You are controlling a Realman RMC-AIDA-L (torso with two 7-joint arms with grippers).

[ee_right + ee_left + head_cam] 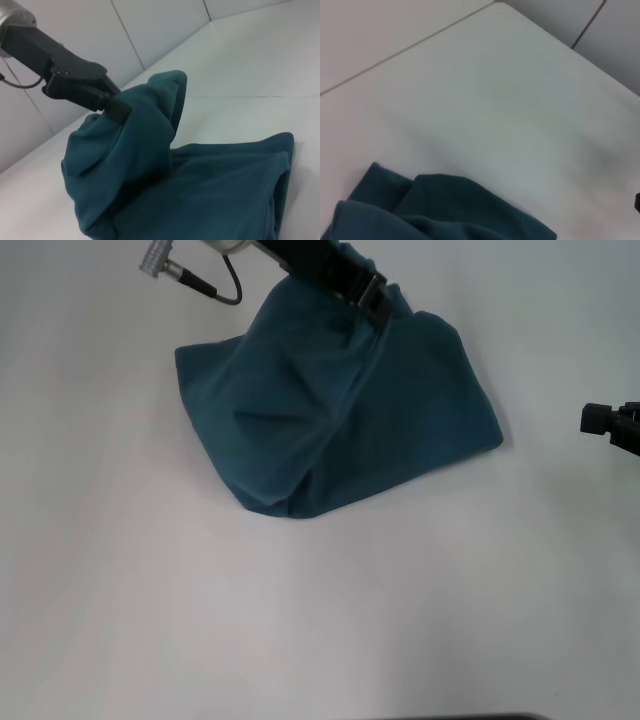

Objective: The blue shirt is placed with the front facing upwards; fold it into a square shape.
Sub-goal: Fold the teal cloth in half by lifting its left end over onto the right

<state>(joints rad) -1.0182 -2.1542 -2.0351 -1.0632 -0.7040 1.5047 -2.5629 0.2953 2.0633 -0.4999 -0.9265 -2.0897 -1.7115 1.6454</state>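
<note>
One blue shirt (340, 420) lies bunched on the white counter (300, 620) toward its far side, its near and side hems resting flat while a fold of its far part is lifted off the surface, with wide bare counter open on the near side and to the left and right. The left gripper (372, 298) is clamped on that raised fold at the far edge of the shirt, its black fingers (114, 106) pinching the cloth. The right gripper (610, 424) sits at the right edge of the head view, apart from the shirt; its opening cannot be determined.
</note>
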